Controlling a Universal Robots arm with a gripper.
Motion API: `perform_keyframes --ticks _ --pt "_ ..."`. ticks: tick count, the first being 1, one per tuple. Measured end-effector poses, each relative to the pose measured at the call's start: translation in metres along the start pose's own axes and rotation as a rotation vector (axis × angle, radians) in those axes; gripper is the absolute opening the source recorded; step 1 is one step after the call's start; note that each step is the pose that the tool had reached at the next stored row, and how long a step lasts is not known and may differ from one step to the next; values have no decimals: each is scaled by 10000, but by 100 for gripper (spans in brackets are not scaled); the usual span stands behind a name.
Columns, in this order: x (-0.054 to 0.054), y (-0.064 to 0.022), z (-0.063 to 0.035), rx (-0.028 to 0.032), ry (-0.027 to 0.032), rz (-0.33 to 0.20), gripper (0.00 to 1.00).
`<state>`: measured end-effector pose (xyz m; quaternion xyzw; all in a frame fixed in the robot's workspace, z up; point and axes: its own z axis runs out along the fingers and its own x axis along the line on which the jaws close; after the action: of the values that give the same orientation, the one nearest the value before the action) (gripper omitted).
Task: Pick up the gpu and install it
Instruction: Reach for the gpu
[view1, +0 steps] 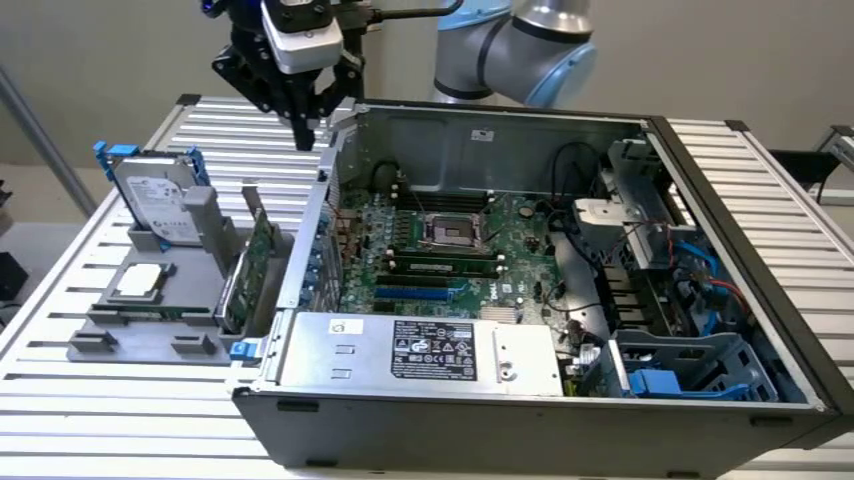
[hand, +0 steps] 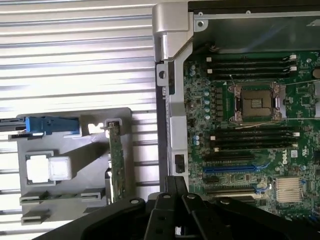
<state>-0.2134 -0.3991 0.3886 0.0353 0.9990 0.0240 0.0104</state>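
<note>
Hovering shut and empty, my black gripper (view1: 306, 128) has the slim green gpu (view1: 251, 272) below, lengthwise along the grey case wall (view1: 318, 225).

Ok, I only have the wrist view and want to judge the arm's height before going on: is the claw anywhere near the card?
Observer: No. The claw hangs shut and empty high above the table, by the back corner of the case, well above the card.
Operator: Is the card standing or lying?
Observer: Standing on edge in the grey holder, close beside the case wall.
Operator: And the blue thing in the holder?
Observer: A hard drive in a blue frame, standing at the holder's far end.
</note>
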Motion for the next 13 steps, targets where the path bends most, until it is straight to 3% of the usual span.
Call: perform_keyframes --ticks 13 --pt "591 -44 38 0 0 1 11"
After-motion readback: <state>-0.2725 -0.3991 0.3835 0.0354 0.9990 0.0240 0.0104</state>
